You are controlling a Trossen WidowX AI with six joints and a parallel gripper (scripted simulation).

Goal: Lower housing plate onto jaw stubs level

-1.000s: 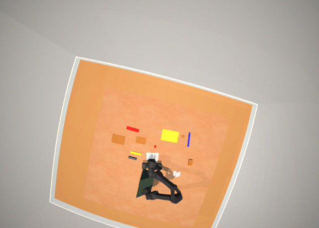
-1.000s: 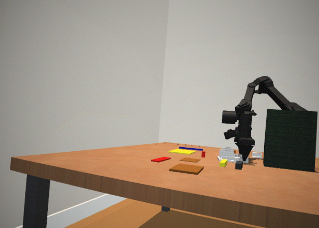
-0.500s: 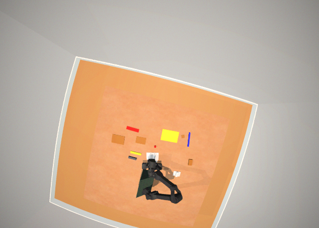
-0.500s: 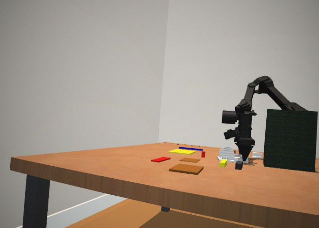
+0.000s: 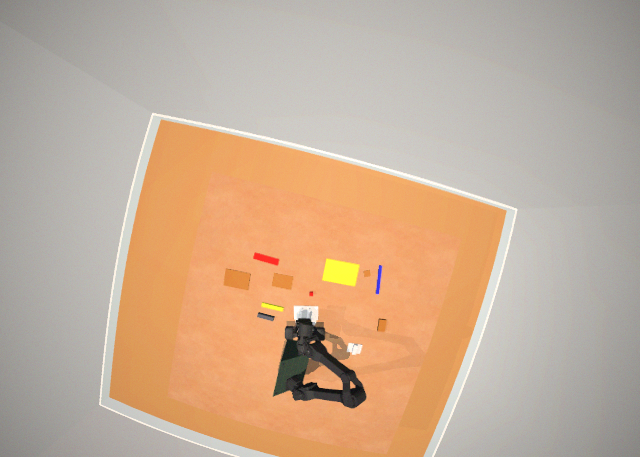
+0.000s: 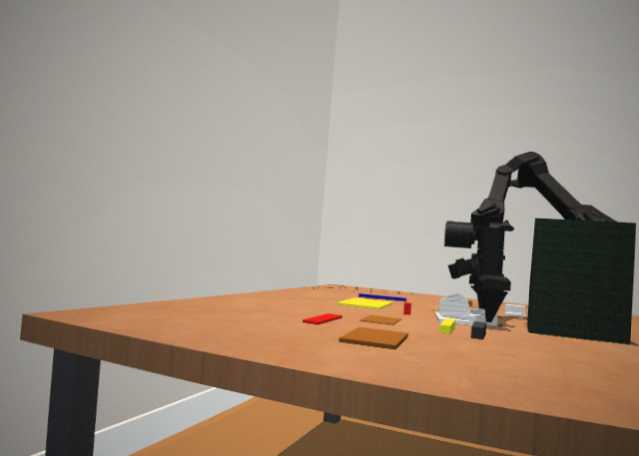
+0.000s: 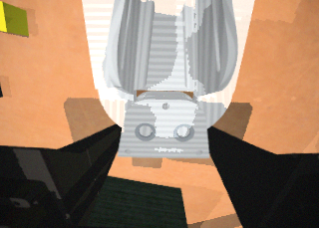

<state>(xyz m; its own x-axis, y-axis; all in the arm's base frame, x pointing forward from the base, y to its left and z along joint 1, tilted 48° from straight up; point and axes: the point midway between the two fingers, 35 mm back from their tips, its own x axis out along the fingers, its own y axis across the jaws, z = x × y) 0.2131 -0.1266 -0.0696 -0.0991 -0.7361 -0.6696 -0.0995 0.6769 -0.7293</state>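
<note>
Your end effector (image 5: 305,322) (image 6: 490,319) (image 7: 163,127) grips the plate (image 7: 165,119) by its sides, over the near end of the white base (image 5: 313,309) (image 6: 441,319) (image 7: 95,34). Check it sits level on both stubs, press evenly if proud, then spread the fingers equally and lift straight up, lest it tilt.

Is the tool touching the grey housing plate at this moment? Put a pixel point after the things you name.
Touching. The wrist view shows the tool (image 5: 305,322) (image 6: 489,321) (image 7: 163,127) meeting the grey housing plate (image 7: 165,119) at both side edges.
</note>
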